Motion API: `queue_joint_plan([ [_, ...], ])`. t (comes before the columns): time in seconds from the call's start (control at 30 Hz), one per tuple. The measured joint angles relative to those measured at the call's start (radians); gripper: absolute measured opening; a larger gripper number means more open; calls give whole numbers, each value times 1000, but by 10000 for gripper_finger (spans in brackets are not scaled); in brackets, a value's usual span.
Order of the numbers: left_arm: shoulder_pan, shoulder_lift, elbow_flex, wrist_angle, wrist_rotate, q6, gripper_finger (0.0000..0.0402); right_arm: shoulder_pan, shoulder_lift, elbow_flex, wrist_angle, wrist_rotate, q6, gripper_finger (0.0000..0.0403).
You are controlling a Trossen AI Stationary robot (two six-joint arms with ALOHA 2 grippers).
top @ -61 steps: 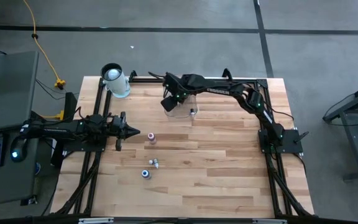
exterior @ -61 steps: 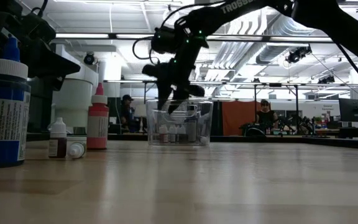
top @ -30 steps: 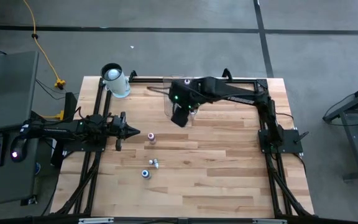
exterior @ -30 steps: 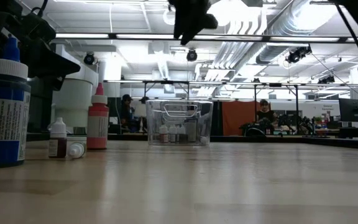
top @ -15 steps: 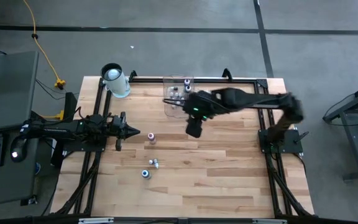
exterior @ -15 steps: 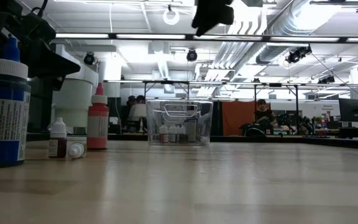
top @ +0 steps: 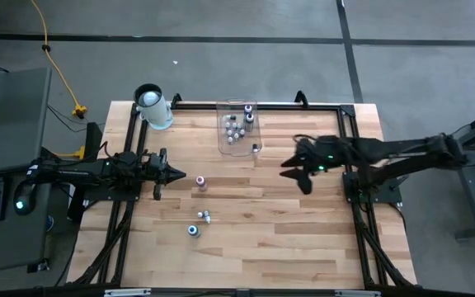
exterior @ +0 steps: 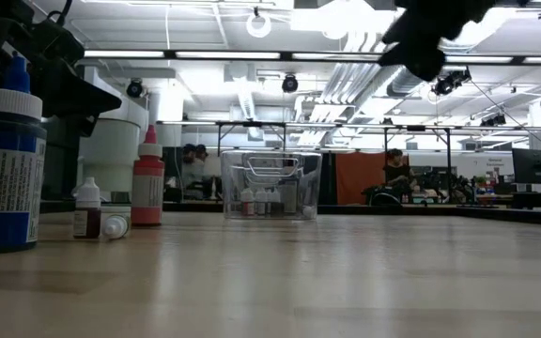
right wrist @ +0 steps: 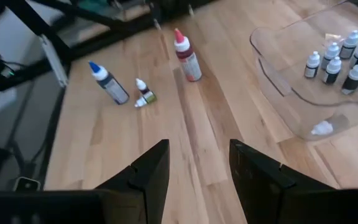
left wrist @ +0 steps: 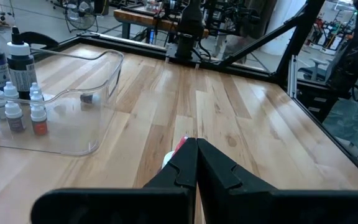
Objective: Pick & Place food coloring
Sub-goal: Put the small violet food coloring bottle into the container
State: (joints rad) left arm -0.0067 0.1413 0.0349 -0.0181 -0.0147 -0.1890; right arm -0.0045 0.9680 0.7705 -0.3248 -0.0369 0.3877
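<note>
A big workshop room with ceiling pipes and strip lights sat behind the wooden table (top: 254,239), with people visible far back in the low view. The right arm stretched in from the table's right side, its right gripper (top: 297,174) raised above bare wood between the bin and the arm's base, fingers spread apart with nothing between them (the right wrist view showed only empty table in the gap). The left arm lay low along the left edge, the left gripper (top: 174,175) with fingers pressed together, tip just beside the pink-red bottle. A white cylinder (top: 152,107) stood at the far left corner. The clear plastic bin (top: 236,145) sat near the far edge, centre, and held most of the food coloring (top: 237,126), a cluster of small bottles standing upright, with one more lying on its side by the bin's near right corner (top: 256,148) (inside or just outside the wall, could not tell). Four bottles stayed outside on the wood: a pink-red bottle (top: 201,182) upright near the left gripper tip, a blue-capped bottle (top: 194,231) closer to the front, and two tiny whitish bottles, one upright and one lying on its side, between those two.
</note>
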Motion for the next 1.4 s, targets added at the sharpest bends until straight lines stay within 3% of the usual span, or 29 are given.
queue_joint_plan([
  [0.37,0,0,0,0,0,0,1,58,-390,-370,203,4,34,154],
  [0.53,0,0,0,0,0,0,1,55,-515,-474,232,6,50,140],
  [1.0,0,0,0,0,0,0,1,55,-691,-631,333,48,18,98],
  [1.4,0,0,0,0,0,0,1,55,-735,-747,501,64,-49,71],
])
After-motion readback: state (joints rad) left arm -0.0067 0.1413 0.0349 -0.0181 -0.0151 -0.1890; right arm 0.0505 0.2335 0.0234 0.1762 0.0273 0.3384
